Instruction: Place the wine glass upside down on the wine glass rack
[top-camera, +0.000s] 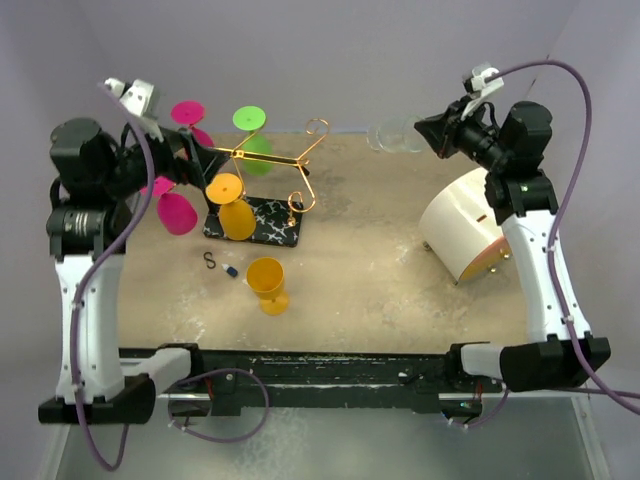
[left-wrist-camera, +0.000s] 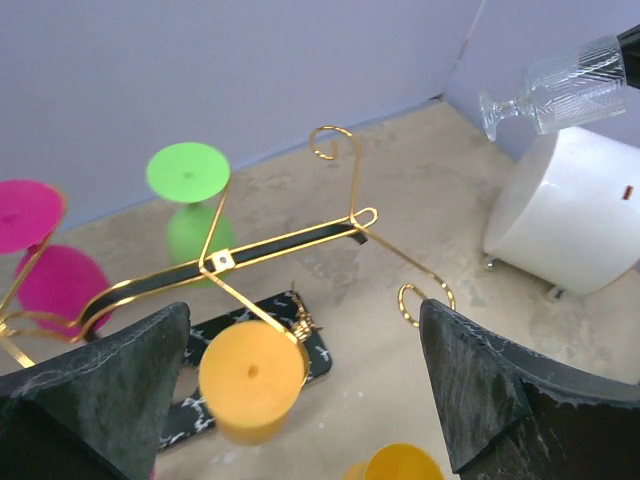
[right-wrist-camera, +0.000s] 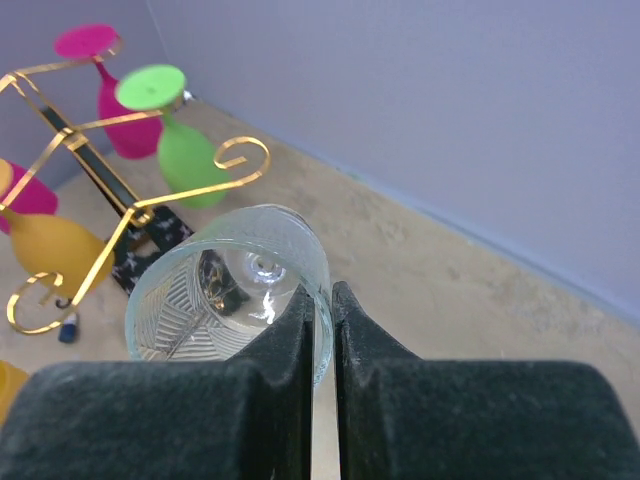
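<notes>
My right gripper (right-wrist-camera: 330, 312) is shut on the rim of a clear ribbed wine glass (right-wrist-camera: 225, 290) and holds it on its side in the air, foot pointing left, at the back right (top-camera: 393, 135). The glass also shows in the left wrist view (left-wrist-camera: 560, 85). The wine glass rack (top-camera: 268, 160), gold wire on a black marbled base (top-camera: 272, 228), stands left of centre. Two pink glasses, a green glass (top-camera: 252, 135) and an orange glass (top-camera: 232, 205) hang on it upside down. Its right curled arms (left-wrist-camera: 425, 295) are bare. My left gripper (left-wrist-camera: 300, 395) is open and empty, above the rack's left side.
A second orange glass (top-camera: 267, 283) stands on the table in front of the rack. A small S hook (top-camera: 209, 260) and a blue bit (top-camera: 231, 271) lie beside it. A white cylinder (top-camera: 462, 232) lies on its side at the right, below my right arm.
</notes>
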